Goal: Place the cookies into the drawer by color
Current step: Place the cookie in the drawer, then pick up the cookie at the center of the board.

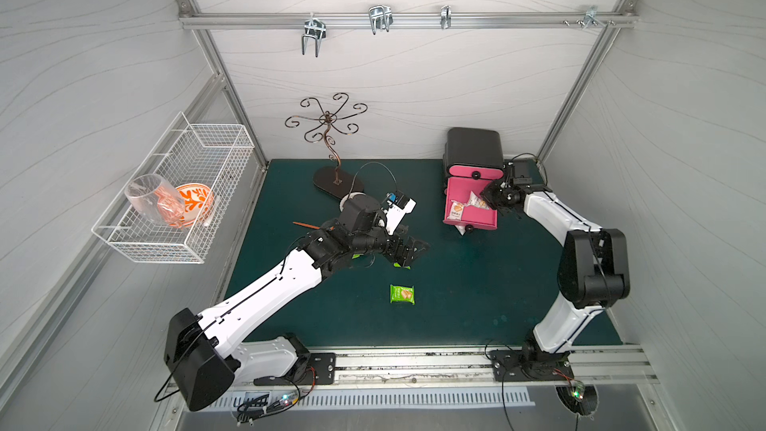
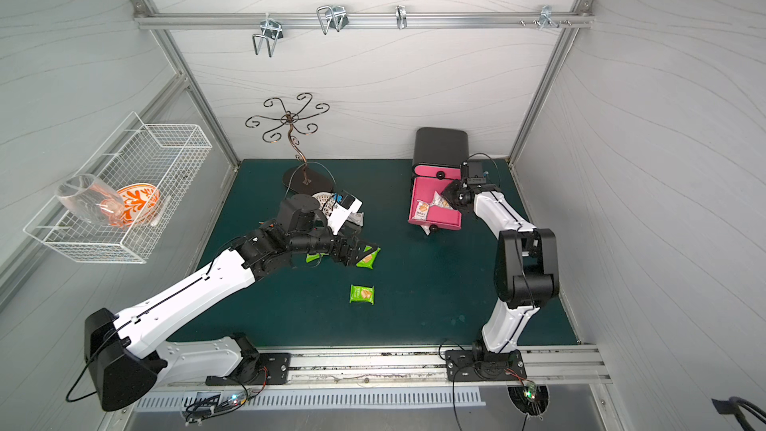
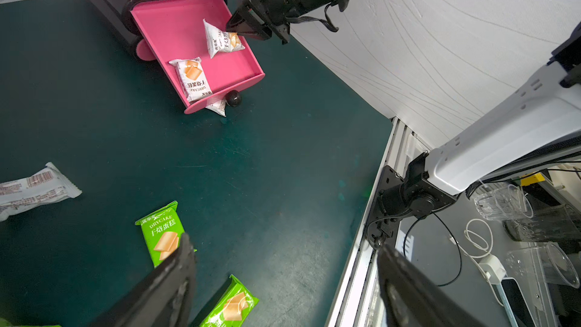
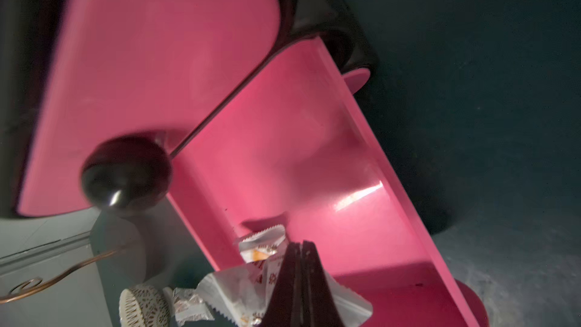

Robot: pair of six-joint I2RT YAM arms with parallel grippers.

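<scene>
The drawer [image 1: 468, 223] is the pulled-out middle pink one of a black chest [image 1: 474, 147]. One white cookie [image 3: 191, 78] lies flat inside it. My right gripper [image 4: 301, 243] is shut on a second white cookie [image 4: 232, 287], which hangs over the drawer's side nearest that arm. A third white packet [image 3: 218, 106] pokes out beneath the drawer front. My left gripper [image 3: 283, 243] hovers open over the mat, nothing between its fingers. Green cookies [image 3: 162, 234] [image 3: 232, 305] lie just below it, and another green cookie [image 1: 402, 294] sits nearer the front edge.
A silver packet [image 3: 34, 188] lies on the mat by the left arm. A metal scroll stand [image 1: 331, 151] rises at the back, with a thin brown stick [image 1: 304, 225] near it. A white wire basket [image 1: 178, 201] on the left wall holds a glass and an orange bowl.
</scene>
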